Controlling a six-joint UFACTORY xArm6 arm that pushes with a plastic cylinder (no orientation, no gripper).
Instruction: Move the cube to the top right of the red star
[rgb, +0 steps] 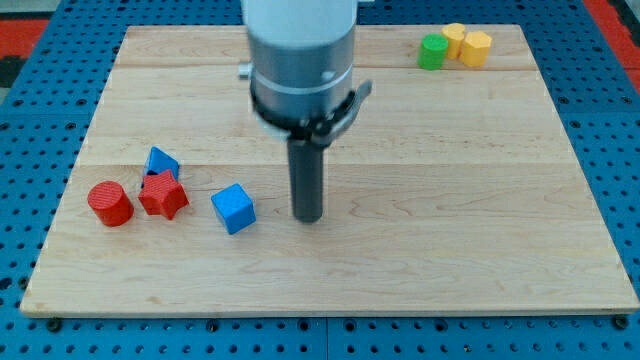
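A blue cube (233, 208) lies on the wooden board at the lower left. The red star (163, 195) lies to its left, a short gap apart. My tip (308, 218) stands on the board to the right of the blue cube, a clear gap away, not touching it. The rod rises from it into the grey arm body at the view's top.
A blue triangular block (160, 162) sits just above the red star, touching it. A red cylinder (110, 203) lies left of the star. At the top right a green cylinder (433, 51) and two yellow blocks (466, 44) cluster near the board's (450, 200) edge.
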